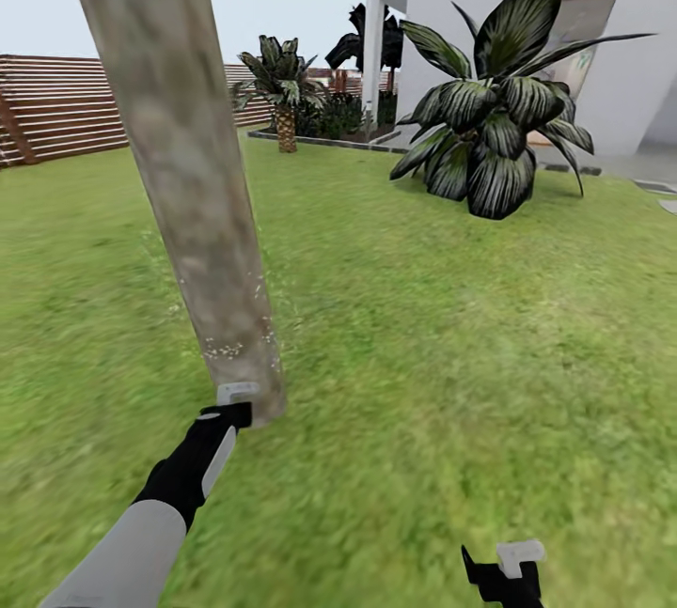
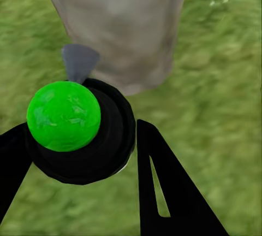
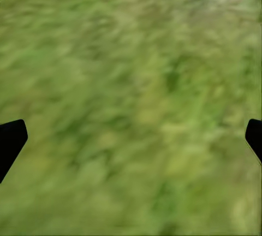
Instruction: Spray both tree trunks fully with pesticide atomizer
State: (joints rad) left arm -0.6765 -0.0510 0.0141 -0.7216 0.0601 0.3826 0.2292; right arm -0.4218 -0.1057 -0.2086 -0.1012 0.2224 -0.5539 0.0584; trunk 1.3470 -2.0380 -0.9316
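the left gripper (image 2: 82,154) is clenched around the pesticide atomizer (image 2: 71,132) (green ball on a black body), its grey nozzle probably touching the tree trunk (image 1: 202,213) just ahead, where pesticide (image 1: 235,345) specks dot the bark. the right gripper (image 3: 131,137) hangs spread wide over grass (image 3: 136,72).

No text, label, brand, number or sign can be read anywhere in these pictures. The tree trunk (image 1: 193,185) carries only blotchy grey-brown mottling and pale specks, the wooden fence (image 1: 56,105) shows plain slats, and the white house wall (image 1: 621,54) bears no lettering; the framed panels on it are too blurred to make out any marking. The atomizer (image 2: 76,129) held in the left gripper (image 2: 82,154) shows a plain green top and black body with no writing.
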